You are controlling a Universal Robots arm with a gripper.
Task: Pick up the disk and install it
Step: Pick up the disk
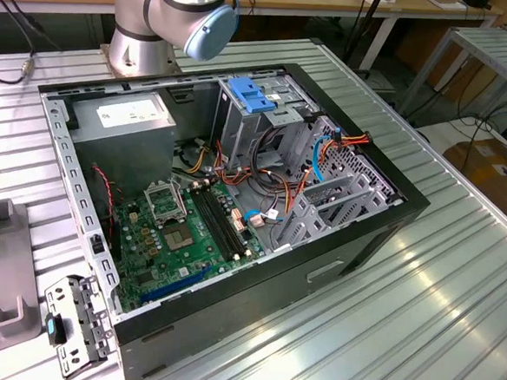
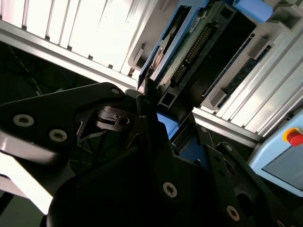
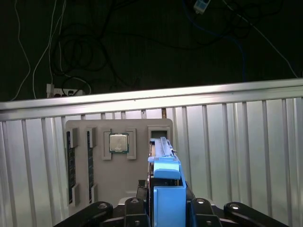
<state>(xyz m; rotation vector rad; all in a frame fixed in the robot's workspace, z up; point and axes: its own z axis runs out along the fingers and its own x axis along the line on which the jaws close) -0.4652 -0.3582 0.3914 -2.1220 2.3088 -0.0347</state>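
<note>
- While the disk [image 3: 164, 158] hangs in the tool well above the grey tray [image 3: 118, 184], with the tool [image 3: 166, 208] set about its blue side rail, you are at the pick-up step by my reading; nothing is installed yet.
- The tool is clamped on the disk, and the disk hangs free of its slot.
- Your next move calls for a firm, square hold and a straight path away from the tray, since a disk on edge would twist in a loose hold.
- On the tray lie a processor chip [image 3: 118, 143] and memory sticks [image 3: 71, 161]; keep clear of them.
- On the desk [image 1: 417, 341] the open computer case [image 1: 354, 245] lies on its side.
- Its metal drive cage [image 1: 270, 135] carries a blue tab [image 1: 253, 94], and the loose cables [image 1: 326, 152] beside it could snag the disk.
</note>
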